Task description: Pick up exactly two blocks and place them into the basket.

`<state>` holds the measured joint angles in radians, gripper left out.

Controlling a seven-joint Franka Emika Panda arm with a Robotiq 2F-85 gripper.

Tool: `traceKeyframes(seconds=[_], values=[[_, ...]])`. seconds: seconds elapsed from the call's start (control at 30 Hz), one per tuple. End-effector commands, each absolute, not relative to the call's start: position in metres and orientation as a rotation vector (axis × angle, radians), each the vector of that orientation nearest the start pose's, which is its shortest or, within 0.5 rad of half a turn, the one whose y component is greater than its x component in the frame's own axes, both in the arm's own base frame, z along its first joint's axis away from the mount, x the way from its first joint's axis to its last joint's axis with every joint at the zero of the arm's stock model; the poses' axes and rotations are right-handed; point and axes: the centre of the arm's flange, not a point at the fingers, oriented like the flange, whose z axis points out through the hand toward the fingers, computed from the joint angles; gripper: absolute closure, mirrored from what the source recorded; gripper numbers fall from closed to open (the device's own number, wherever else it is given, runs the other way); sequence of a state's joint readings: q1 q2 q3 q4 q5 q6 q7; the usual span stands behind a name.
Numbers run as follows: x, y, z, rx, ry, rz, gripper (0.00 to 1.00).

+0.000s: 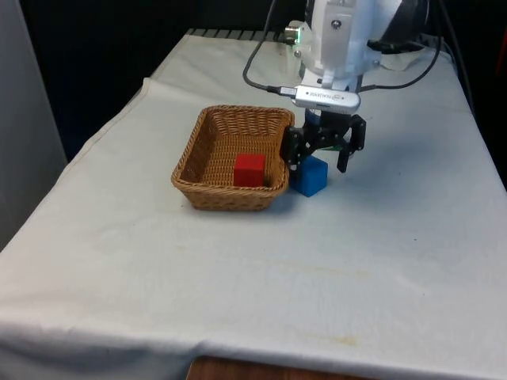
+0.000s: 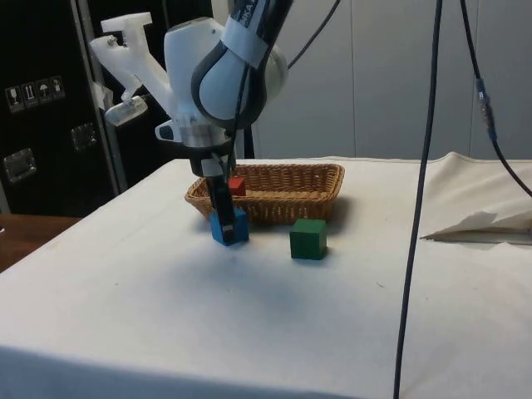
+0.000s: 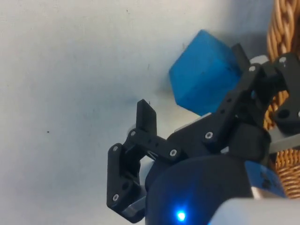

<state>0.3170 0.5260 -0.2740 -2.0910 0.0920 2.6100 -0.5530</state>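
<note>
A wicker basket (image 1: 184, 168) (image 2: 328, 184) stands mid-table and holds a red block (image 1: 249, 169) (image 2: 237, 186). A blue block (image 1: 310, 176) (image 2: 230, 228) (image 3: 204, 77) rests on the cloth right beside the basket's wall (image 3: 283, 37), on the front view's right. My gripper (image 1: 319, 161) (image 2: 222, 208) (image 3: 193, 84) hangs low over this blue block, open, one finger on each side of it. One finger (image 3: 240, 55) is close against the block, the other (image 3: 146, 115) stands well apart. A green block (image 2: 308, 238) sits on the cloth a short way from the blue one.
Black cables (image 2: 422, 174) hang down through the side view. The cloth bunches into a fold (image 2: 486, 223) at the side view's right. Open cloth (image 1: 261, 269) lies between the basket and the table's near edge in the front view.
</note>
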Motion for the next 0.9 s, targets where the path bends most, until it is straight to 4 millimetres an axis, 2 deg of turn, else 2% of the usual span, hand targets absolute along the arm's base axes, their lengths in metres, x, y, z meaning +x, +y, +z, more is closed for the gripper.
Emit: traceKeyframes(seconds=[0.0,0.3,0.63,0.87], values=[[0.584,0.021,0.180,-3.104,-0.887,0.000,0.00],[0.582,0.020,0.185,-3.102,-0.906,-0.007,0.00],[0.579,0.020,0.173,-3.098,-0.933,-0.010,0.00],[0.579,0.019,0.172,-3.095,-0.941,-0.007,0.00]])
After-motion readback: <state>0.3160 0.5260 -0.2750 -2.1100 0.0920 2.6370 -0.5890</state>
